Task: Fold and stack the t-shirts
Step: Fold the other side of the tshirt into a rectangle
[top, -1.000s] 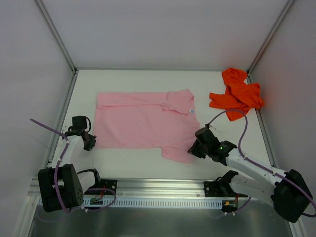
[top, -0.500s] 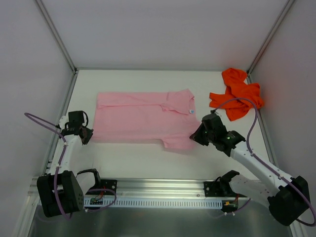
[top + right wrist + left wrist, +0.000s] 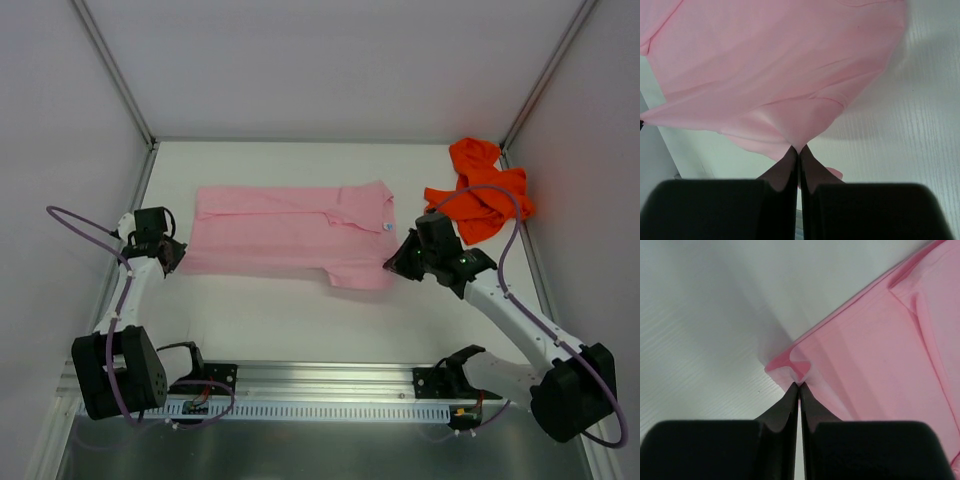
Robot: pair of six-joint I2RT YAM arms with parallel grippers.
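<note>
Stock on your desk (image 3: pixel 290 325), four entries.

1. Pink shirt (image 3: pixel 290 235). You find it laid out across the middle of the desk, long side running left to right, collar toward the right edge. Its far side lies flat. Its near side is raised off the desk at both ends.

2. Orange shirt (image 3: pixel 480 190). You find it crumpled in a heap at the far right corner, apart from the pink shirt and touched by neither arm.

3. Left gripper (image 3: pixel 172 255). It sits close to the left edge, jaws pinched tight on the pink shirt's near left corner. Your left wrist view shows a small fold of cloth bunched at the fingertips.

4. Right gripper (image 3: pixel 393 262). It sits right of the middle, just near of the orange shirt, jaws clamped on the pink shirt's near right corner. Your right wrist view shows the cloth drawn to a point at the tips, the rest draping away and shading the desk.
</note>
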